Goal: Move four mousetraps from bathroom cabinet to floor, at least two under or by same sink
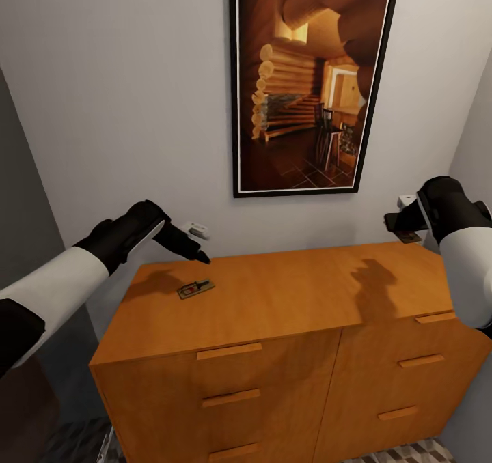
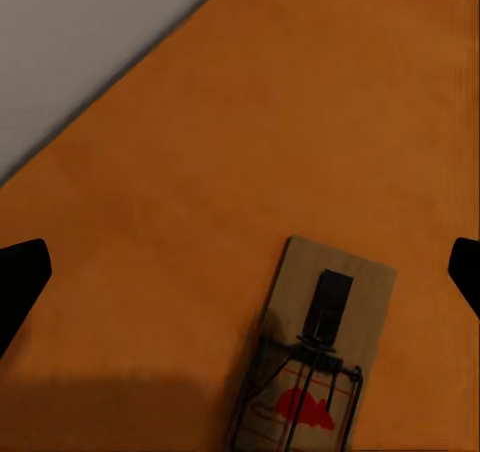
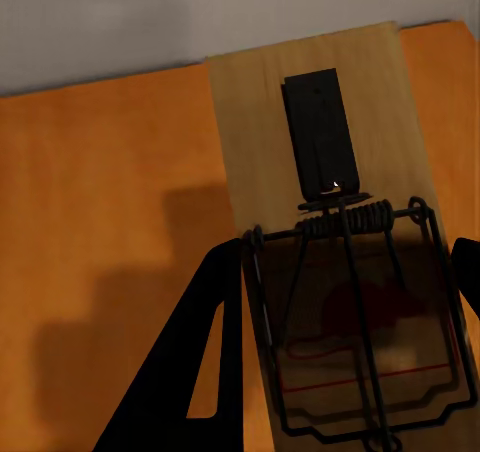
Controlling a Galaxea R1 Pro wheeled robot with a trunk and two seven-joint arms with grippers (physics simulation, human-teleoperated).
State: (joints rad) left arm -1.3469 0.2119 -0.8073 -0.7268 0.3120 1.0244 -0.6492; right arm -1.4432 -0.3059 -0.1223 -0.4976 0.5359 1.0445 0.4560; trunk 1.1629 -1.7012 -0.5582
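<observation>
One mousetrap (image 1: 195,288) (image 2: 318,352) lies flat on the left part of the orange-brown cabinet (image 1: 294,292) top. My left gripper (image 1: 195,248) (image 2: 240,282) hovers just above and behind it, open wide, with its fingertips (image 2: 20,277) at either side of the trap and not touching it. My right gripper (image 1: 403,225) (image 3: 340,312) is raised over the cabinet's back right corner, shut on a second mousetrap (image 1: 408,237) (image 3: 320,132), a pale wooden board with a black wire spring. A strip of patterned bathroom floor (image 1: 403,453) shows beside the cabinet's base.
A large framed picture (image 1: 311,80) of a log interior hangs on the white wall behind the cabinet. The cabinet front has closed drawers with slim bar handles (image 1: 229,351). A grey wall (image 1: 27,197) closes in on the left, another wall on the right.
</observation>
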